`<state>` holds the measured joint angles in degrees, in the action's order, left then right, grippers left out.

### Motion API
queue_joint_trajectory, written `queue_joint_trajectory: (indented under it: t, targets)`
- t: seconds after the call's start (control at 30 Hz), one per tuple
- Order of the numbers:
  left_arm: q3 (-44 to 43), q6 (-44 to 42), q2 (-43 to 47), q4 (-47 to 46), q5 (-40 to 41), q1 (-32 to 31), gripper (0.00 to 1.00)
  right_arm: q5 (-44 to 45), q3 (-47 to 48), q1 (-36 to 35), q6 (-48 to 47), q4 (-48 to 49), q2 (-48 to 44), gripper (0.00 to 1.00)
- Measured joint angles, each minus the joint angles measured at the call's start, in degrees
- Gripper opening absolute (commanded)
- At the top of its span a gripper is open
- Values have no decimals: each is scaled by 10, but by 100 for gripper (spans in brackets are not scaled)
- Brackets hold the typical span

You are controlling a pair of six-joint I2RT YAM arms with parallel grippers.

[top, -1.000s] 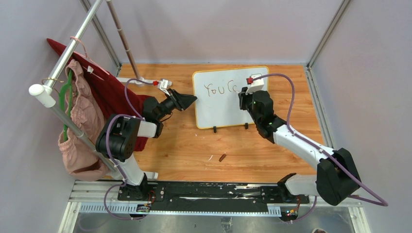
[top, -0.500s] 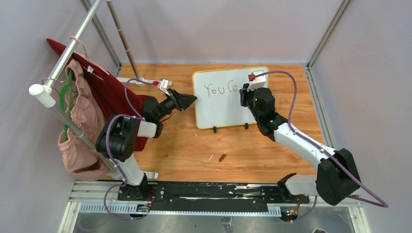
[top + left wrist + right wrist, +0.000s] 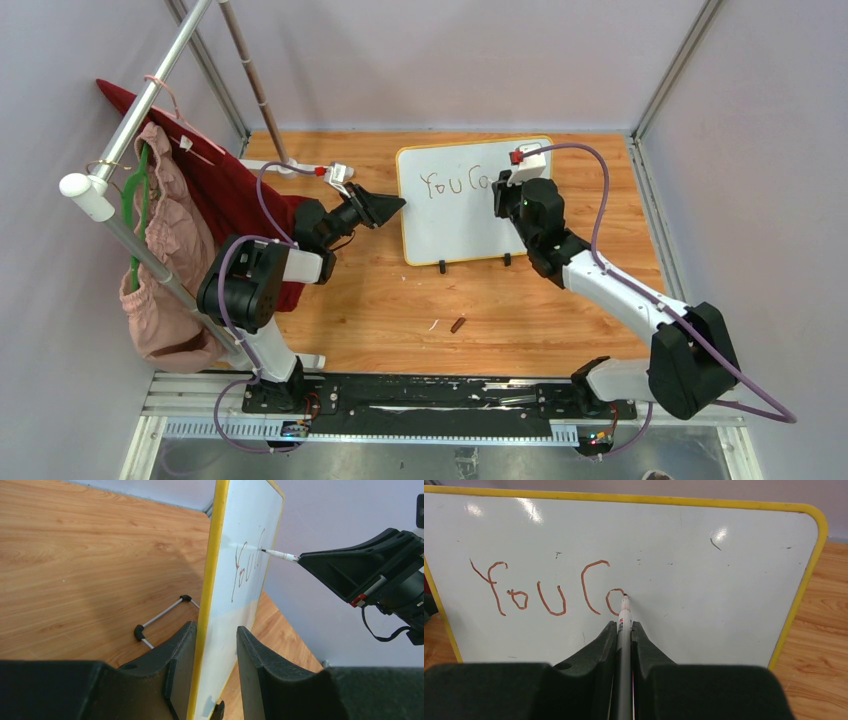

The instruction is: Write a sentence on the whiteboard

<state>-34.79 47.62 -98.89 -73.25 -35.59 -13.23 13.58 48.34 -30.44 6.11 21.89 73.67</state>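
Observation:
The whiteboard (image 3: 460,225) stands on the wood table, tilted back, with a yellow rim (image 3: 212,580). The sentence (image 3: 549,590) reads "You C" in reddish-brown, followed by a small open loop. My right gripper (image 3: 623,625) is shut on a grey-white marker (image 3: 624,612). The marker's tip touches the board at the loop's upper right. That gripper (image 3: 500,185) is in front of the board's upper middle. My left gripper (image 3: 215,627) has one jaw on each face of the board's left edge and grips it (image 3: 392,207). The marker also shows in the left wrist view (image 3: 280,555).
A brown marker cap (image 3: 457,324) and a small white scrap (image 3: 433,324) lie on the table in front of the board. Two black clip feet (image 3: 442,266) hold the board's lower edge. A metal rack (image 3: 150,100) with red cloth (image 3: 230,190) and pink cloth (image 3: 165,250) stands at the left.
My right gripper has risen slightly with the marker. The left arm and the board have not moved.

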Motion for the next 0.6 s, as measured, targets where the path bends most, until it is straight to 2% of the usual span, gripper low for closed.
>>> queue_joint_trajectory:
  t: [0.6]
  targets:
    - [0,4,0,-1,0,0,40,0,-26,0,1,-5,-15,0]
